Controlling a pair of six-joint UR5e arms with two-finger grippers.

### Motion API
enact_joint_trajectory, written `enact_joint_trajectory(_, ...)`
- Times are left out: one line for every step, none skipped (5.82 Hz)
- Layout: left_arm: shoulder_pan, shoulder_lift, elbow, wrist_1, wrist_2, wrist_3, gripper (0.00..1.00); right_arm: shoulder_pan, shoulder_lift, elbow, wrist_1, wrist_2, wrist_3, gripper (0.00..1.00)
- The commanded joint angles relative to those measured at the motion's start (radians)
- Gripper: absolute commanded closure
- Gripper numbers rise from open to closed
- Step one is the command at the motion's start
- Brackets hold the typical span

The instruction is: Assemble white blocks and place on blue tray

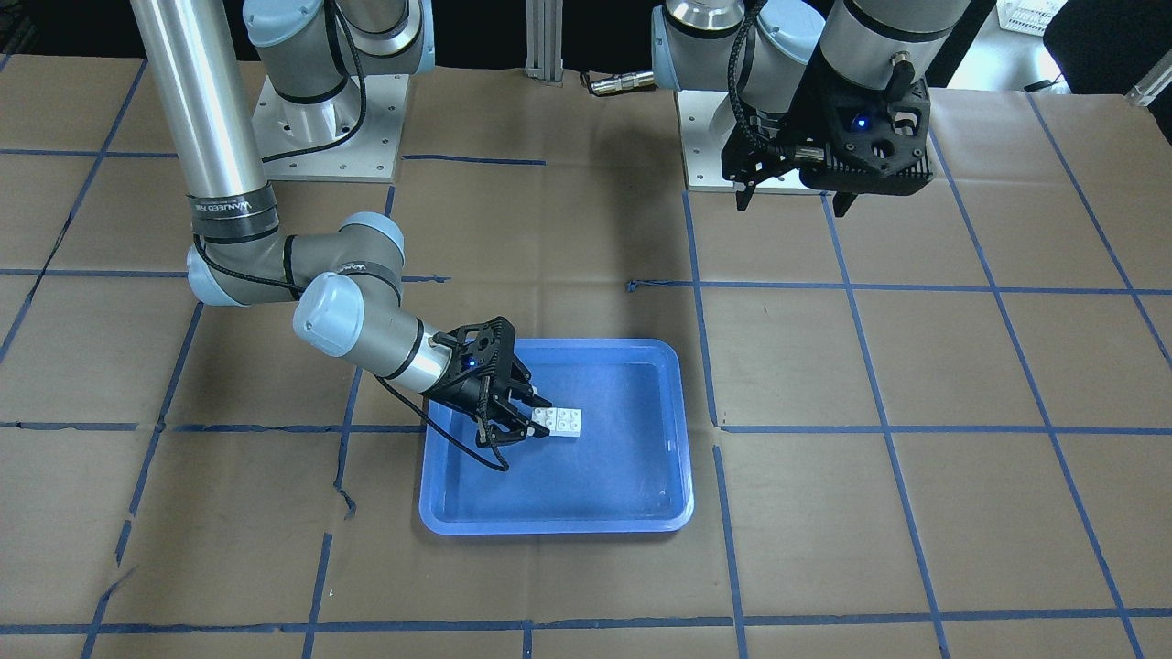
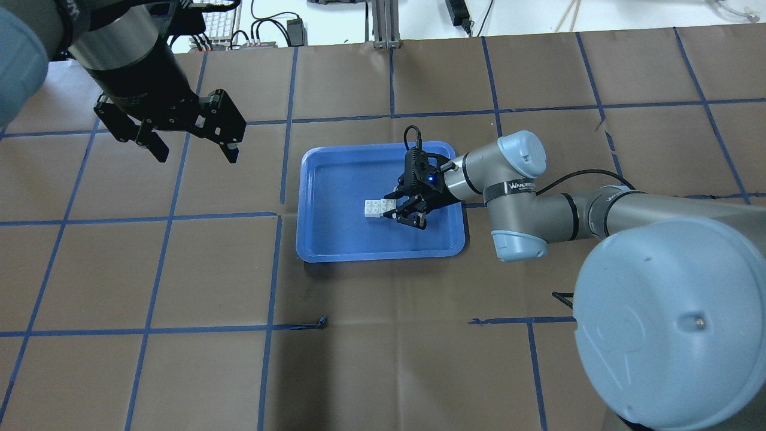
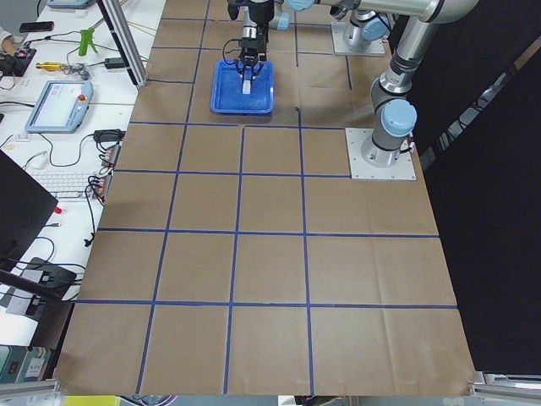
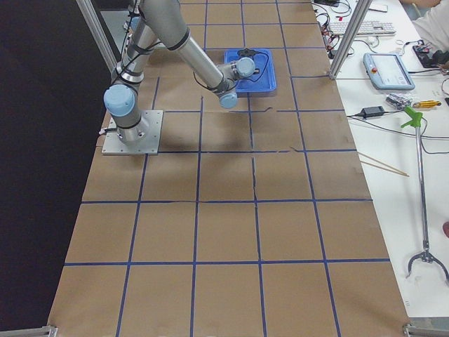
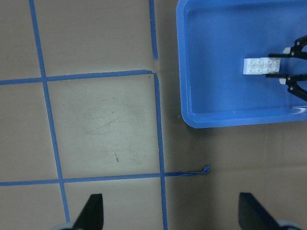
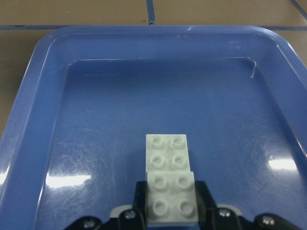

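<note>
The two white blocks (image 6: 166,155) are joined in a short offset stack and lie on the floor of the blue tray (image 1: 641,514). My right gripper (image 1: 531,419) reaches low into the tray, and its pads sit against both sides of the near block (image 6: 171,199). The blocks also show in the overhead view (image 2: 377,208) and in the left wrist view (image 5: 261,66). My left gripper (image 2: 194,149) hangs open and empty high above the table, well clear of the tray (image 2: 311,179).
Brown paper with a blue tape grid covers the table (image 2: 179,269). The arm bases (image 1: 325,119) stand on metal plates at the robot's side. A desk with a keyboard and tools (image 3: 59,101) lies beyond the table's far edge.
</note>
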State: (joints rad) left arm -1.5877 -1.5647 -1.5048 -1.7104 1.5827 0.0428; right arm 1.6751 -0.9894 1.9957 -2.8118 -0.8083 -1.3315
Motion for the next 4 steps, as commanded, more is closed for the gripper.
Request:
enact_joint_trajectory(0.0,0.002,0.0,0.0,0.0,0.0,0.01,0.0,0.0,0.0,0.0,0.003,0.0,0.6)
enact_joint_trajectory(0.0,0.002,-0.002,0.0,0.0,0.0,0.01,0.0,0.0,0.0,0.0,0.003,0.0,0.57)
enact_joint_trajectory(0.0,0.002,-0.002,0.0,0.0,0.0,0.01,0.0,0.002,0.0,0.0,0.004,0.0,0.53)
enact_joint_trajectory(0.0,0.003,-0.003,0.0,0.0,0.0,0.01,0.0,0.002,0.0,0.0,0.004,0.0,0.52)
